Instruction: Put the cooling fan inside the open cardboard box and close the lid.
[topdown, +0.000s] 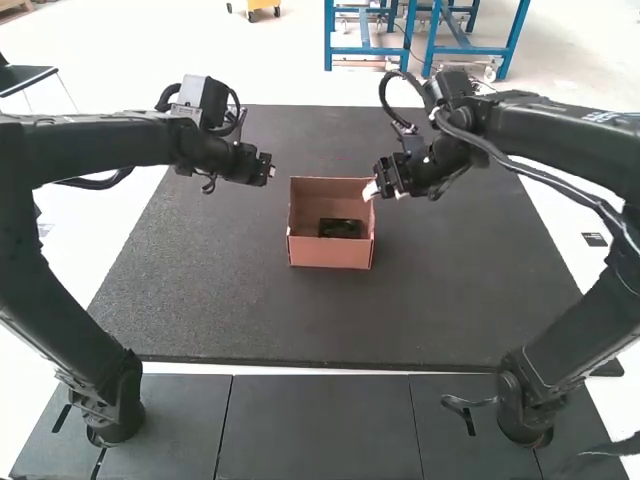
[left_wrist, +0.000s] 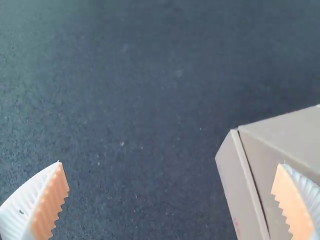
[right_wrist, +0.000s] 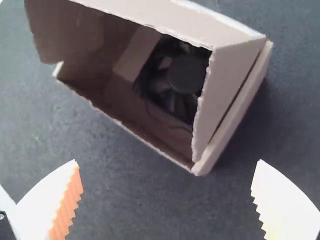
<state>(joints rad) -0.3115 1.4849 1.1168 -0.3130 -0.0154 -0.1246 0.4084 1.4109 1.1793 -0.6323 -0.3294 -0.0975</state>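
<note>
Sitting at centre frame in the high view: cardboard box (topdown: 330, 250) on the black mat (topdown: 200, 280) over the tabletop, top open. Cooling fan (topdown: 340, 228) is already inside, a dark shape low down near the front wall. The right wrist view backs this up, with hub and blades lying on the box floor. Placing looks done; lid closing is what's left.

Left jaws are wide open and hold nothing, ribbed fingers (left_wrist: 47, 205) with orange pads spread far apart. They hang up and left of the box, near its upper left corner but apart from it. Right jaws are part open and empty, just beside the box's upper right corner; touching or not, cannot tell. Right arm is the nearer one.

The box opening looks a bit longer left-right across the frame, and the jaws flank its far edge from either side. In the right wrist view a side flap stands along one wall; which panel is the lid proper is hard to tell. Next move probably turns on getting a finger behind the lid panel and folding it over the opening.
</note>
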